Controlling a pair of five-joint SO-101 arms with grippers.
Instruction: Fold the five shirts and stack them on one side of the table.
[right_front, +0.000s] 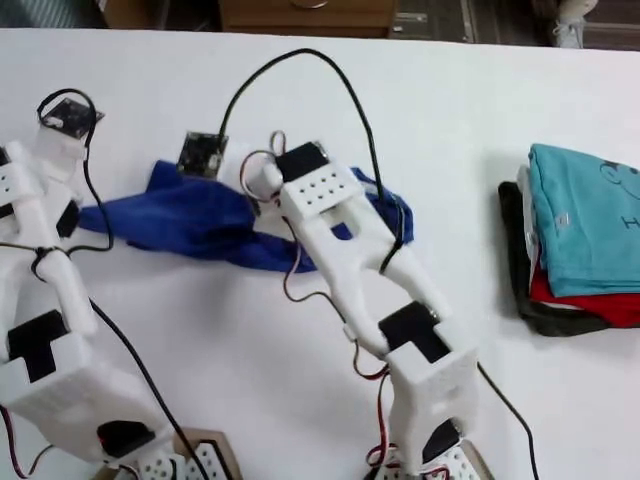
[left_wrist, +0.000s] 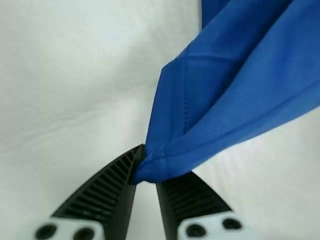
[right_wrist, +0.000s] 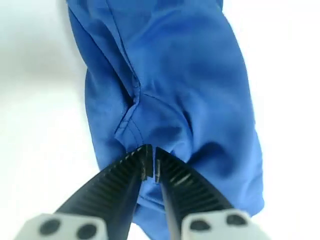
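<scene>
Left hand (left_wrist: 145, 171) pinches the blue shirt (right_front: 200, 225), right hand is over it; teal shirt's (right_front: 585, 225) print illegible.

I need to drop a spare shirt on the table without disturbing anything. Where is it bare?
The widest bare table lies between the right arm and the folded stack, plus the far strip behind the blue shirt. It is crowded around that shirt, pinched by the left gripper with the right gripper over it, and cables cross the near gap between the arms.
</scene>
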